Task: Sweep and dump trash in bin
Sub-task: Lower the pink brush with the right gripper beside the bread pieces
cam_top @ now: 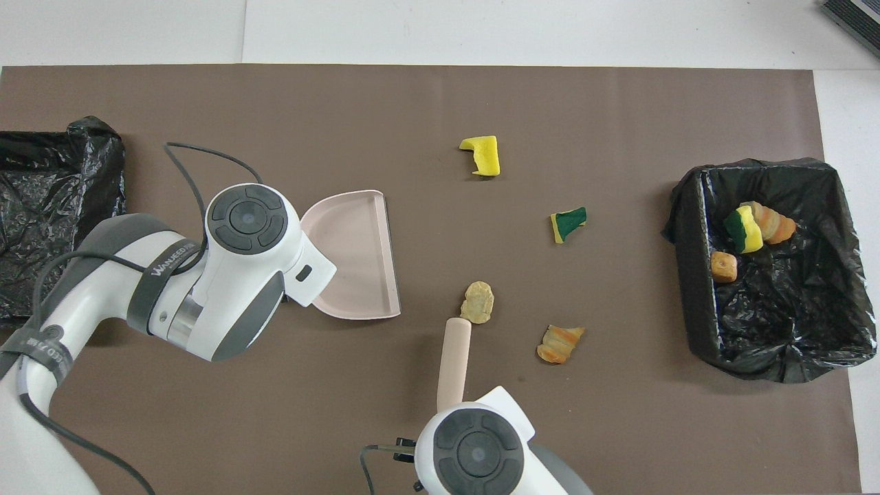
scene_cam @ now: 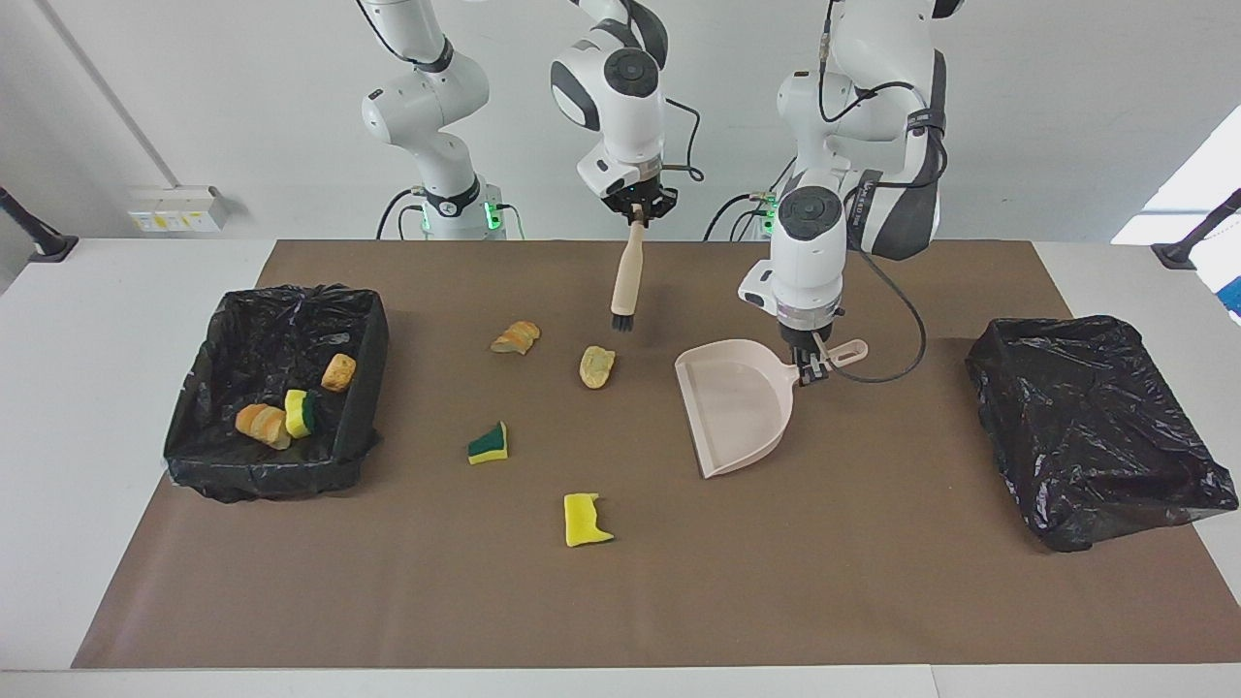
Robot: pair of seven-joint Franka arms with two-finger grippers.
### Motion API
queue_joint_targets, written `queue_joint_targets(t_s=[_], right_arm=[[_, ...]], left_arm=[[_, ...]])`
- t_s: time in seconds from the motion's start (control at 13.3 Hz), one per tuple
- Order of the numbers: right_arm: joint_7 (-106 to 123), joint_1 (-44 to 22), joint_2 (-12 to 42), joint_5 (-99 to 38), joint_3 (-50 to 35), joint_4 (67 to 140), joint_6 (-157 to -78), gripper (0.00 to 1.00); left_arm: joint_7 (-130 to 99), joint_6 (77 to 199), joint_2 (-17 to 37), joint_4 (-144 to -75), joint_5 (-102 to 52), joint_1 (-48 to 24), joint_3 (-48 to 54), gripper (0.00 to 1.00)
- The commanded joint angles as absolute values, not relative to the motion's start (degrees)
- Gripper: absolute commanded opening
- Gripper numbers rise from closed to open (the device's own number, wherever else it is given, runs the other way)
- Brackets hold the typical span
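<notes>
my right pincer (scene_cam: 637, 210) grips the brush (scene_cam: 625, 281) above a tan chunk (scene_cam: 596, 366), so i can sweep it toward the dustpan (scene_cam: 732, 407) my left pincer (scene_cam: 810, 368) clamps flat on the desk (scene_cam: 873, 582).

Hidden and cut-off parts

In the overhead view the left arm covers the dustpan's (cam_top: 357, 254) handle end, the brush's (cam_top: 454, 361) bristles hide under its own handle, and the picture's edge cuts the black bag (cam_top: 55, 199) at the left arm's end.
</notes>
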State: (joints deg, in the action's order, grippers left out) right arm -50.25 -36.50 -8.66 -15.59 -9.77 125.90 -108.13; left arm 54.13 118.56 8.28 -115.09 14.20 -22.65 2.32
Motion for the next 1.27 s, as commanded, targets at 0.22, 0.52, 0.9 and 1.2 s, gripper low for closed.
queue_joint_targets(t_s=[0.22, 0.52, 0.9, 1.2], right_arm=[[-38.67, -26.30, -10.63, -10.21, -10.11, 127.09, -103.29, 0.00], [-40.16, -19.09, -12.21, -9.84, -10.11, 131.29, -101.43, 0.00], [-33.95, -11.17, -21.59, -7.38, -10.20, 146.13, -107.29, 0.00], [-31.64, -11.16, -22.86, -8.44, -10.37, 151.16, -112.74, 0.00]], left_arm=[[54.58, 123.66, 3.87, -122.07, 18.90, -23.29, 1.76, 0.00], [54.58, 123.40, 3.43, -122.61, 18.90, -23.29, 1.76, 0.00], [54.58, 123.05, 3.16, -123.05, 18.90, -23.29, 1.76, 0.00], [54.84, 123.05, 2.81, -123.66, 19.07, -22.85, 1.76, 0.00]])
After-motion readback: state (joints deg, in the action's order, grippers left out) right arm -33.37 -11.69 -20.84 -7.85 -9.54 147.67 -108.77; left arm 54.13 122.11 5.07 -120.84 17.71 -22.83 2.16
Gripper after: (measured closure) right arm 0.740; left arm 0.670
